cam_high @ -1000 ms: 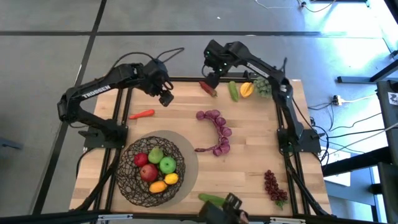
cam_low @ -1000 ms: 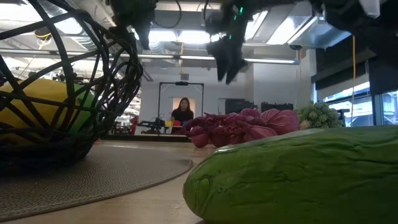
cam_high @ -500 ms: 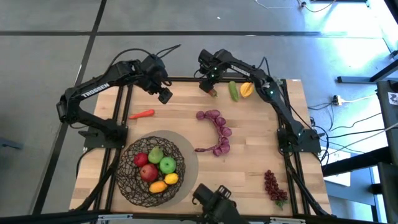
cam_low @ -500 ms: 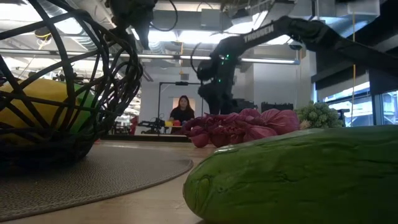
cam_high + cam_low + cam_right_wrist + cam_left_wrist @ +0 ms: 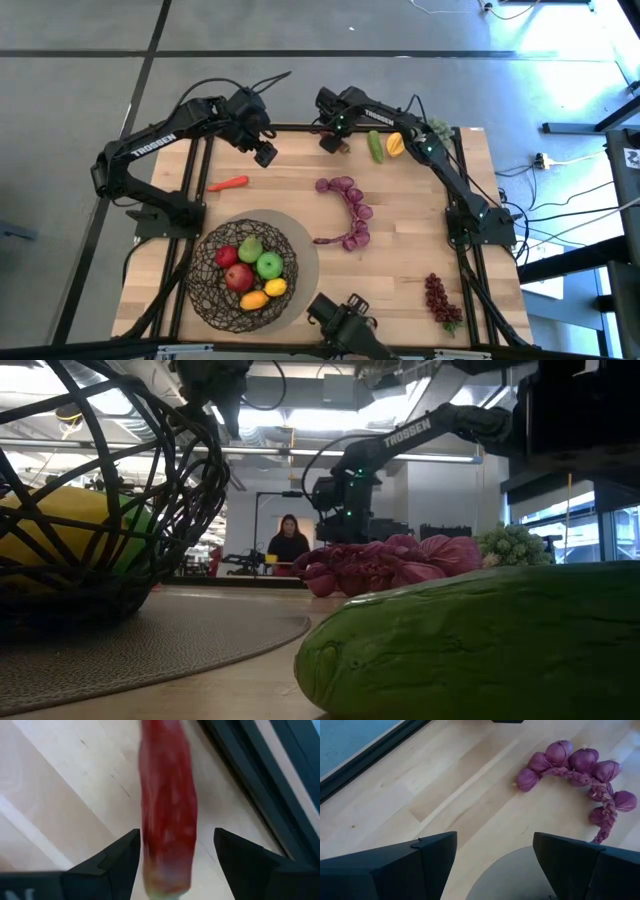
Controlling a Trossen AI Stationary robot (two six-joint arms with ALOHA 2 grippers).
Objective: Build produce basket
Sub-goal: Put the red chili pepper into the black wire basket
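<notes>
My right gripper (image 5: 333, 140) is low at the table's far edge, open. Its fingers stand on either side of a dark-red chili (image 5: 167, 810) that lies flat on the wood. Whether they touch it, I cannot tell. My left gripper (image 5: 265, 155) is open and empty above the far left of the table. The wire mesh basket (image 5: 205, 290) stands on a grey round mat (image 5: 305, 250) at the near left. It holds red and green apples and yellow and orange fruits. A purple strand (image 5: 350, 210) lies mid-table.
An orange-red chili (image 5: 228, 184) lies left of centre. A green cucumber (image 5: 375, 146) and an orange fruit (image 5: 396, 144) lie by the far edge, right of my right gripper. A dark-red grape bunch (image 5: 437, 298) lies near right. A large cucumber (image 5: 480, 640) lies by the near edge.
My right gripper has gone down, from well above the table to just above the wood over the dark-red chili. Its arm has stretched out low along the far edge.
</notes>
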